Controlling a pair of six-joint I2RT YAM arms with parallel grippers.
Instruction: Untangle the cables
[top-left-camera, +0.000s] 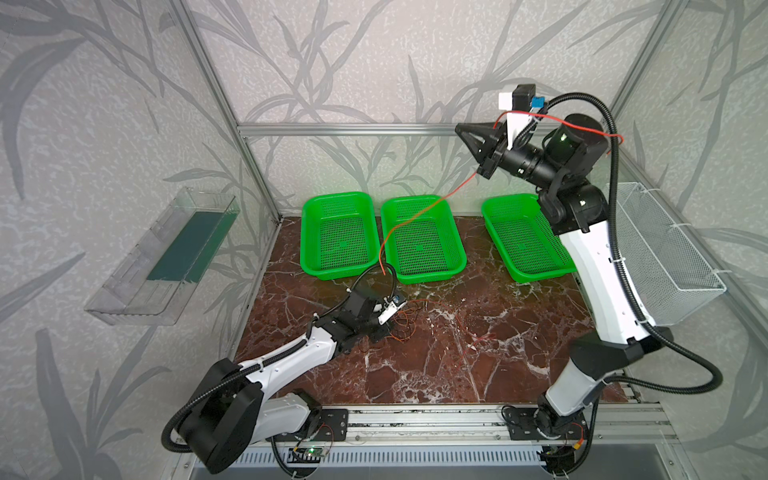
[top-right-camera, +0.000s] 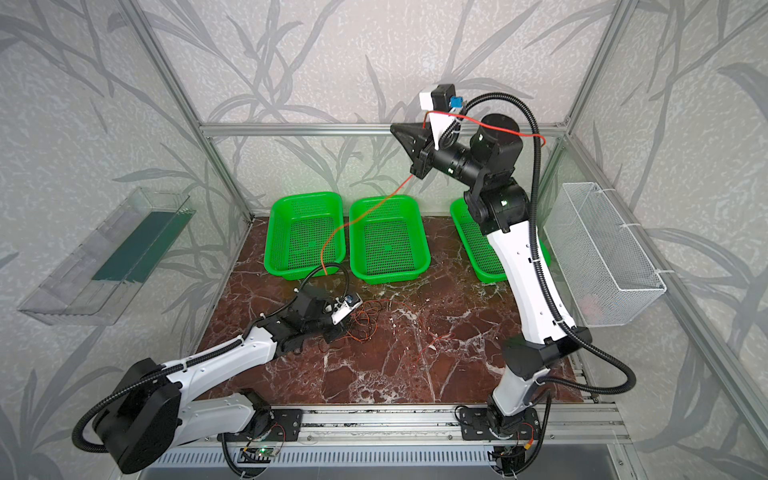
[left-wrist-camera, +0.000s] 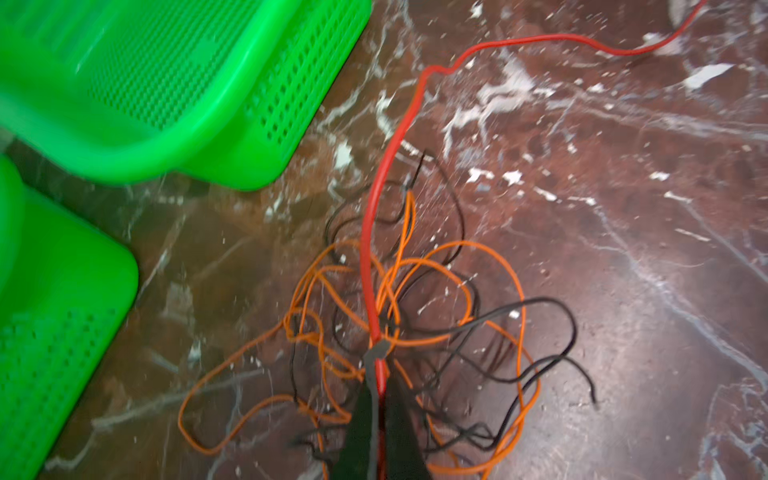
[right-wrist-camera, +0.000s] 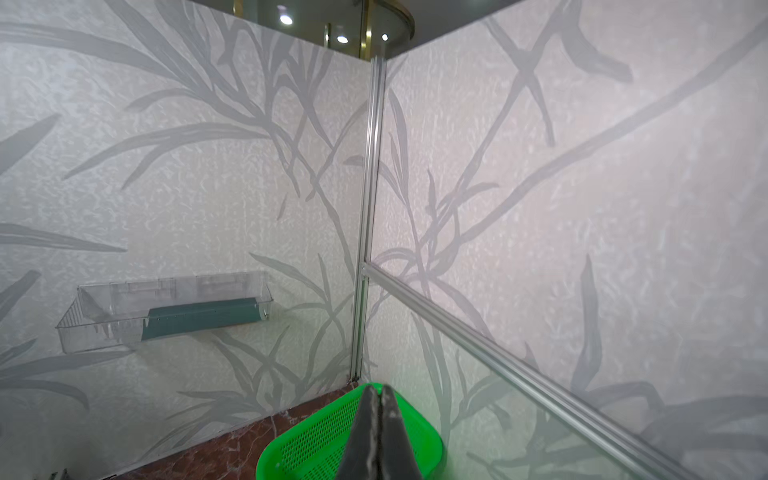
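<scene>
The cables (left-wrist-camera: 432, 266) lie as a loose tangle of orange, black and red wires on the marble top, seen in both top views (top-left-camera: 401, 328) (top-right-camera: 365, 326). My left gripper (left-wrist-camera: 380, 365) is down at the tangle's near side, shut on the red cable (left-wrist-camera: 388, 166), which runs out from between its fingers across the table. In both top views that gripper (top-left-camera: 386, 332) (top-right-camera: 338, 332) sits low. High near the back wall, my right gripper (top-left-camera: 459, 129) (right-wrist-camera: 378, 388) is shut, with nothing showing between its fingertips. An orange-red cable (top-left-camera: 415, 217) hangs from beside its base down toward the table.
Three green baskets (top-left-camera: 336, 199) (top-left-camera: 432, 274) (top-left-camera: 490, 208) stand in a row at the back of the table. A white wire basket (top-left-camera: 665, 249) hangs on the right wall and a clear tray (top-left-camera: 166, 257) on the left wall.
</scene>
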